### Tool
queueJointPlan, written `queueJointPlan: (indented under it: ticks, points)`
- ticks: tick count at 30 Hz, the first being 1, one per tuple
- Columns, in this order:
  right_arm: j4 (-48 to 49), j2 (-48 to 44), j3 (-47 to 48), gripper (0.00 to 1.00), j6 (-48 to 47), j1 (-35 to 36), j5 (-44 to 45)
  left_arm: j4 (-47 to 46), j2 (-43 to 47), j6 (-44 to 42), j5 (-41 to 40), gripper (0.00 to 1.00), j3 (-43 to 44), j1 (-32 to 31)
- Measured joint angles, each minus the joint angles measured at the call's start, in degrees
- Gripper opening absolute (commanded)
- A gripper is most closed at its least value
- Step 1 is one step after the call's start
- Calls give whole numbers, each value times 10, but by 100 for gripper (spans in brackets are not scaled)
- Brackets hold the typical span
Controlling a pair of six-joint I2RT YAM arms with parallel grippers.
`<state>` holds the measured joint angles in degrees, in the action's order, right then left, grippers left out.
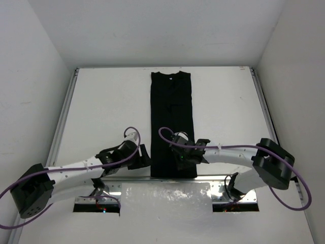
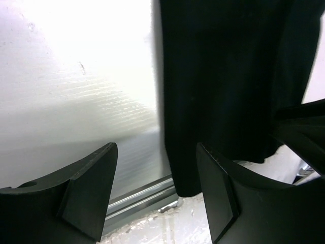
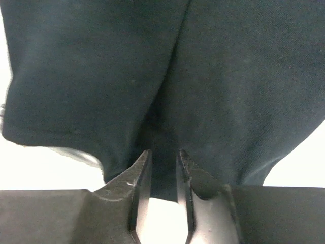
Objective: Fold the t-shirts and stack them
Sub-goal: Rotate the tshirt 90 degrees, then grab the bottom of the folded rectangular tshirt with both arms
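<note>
Jaws of right gripper (image 3: 158,155) narrowly apart, slim gap, tips at near hem of t-shirt (image 1: 171,112). Jaws of left gripper (image 2: 155,152) wide apart, empty, just beside left edge of cloth. t-shirt folded into long narrow strip, flat mid-table (image 1: 101,112), collar at far end.

On the white desk (image 1: 101,101) in front of me lies one black t-shirt (image 1: 172,122), folded lengthwise into a long narrow strip, flat down the middle, collar at the far edge, hem toward me
</note>
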<state>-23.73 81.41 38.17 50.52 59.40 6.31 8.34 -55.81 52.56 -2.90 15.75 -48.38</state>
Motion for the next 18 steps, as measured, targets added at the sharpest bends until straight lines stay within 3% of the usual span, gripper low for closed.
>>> queueJointPlan:
  ticks: [5, 10, 18]
  points:
    - [-7, 4, 0, 34, -1, 0, 7, -15, -35, -4, 10, 62, 9, 0]
    - [-12, -51, 0, 37, -4, 0, 27, -41, -65, -11, 19, 60, 17, -10]
    - [-34, -101, -21, 36, -14, -17, 47, -52, -154, -11, 15, 43, 67, -39]
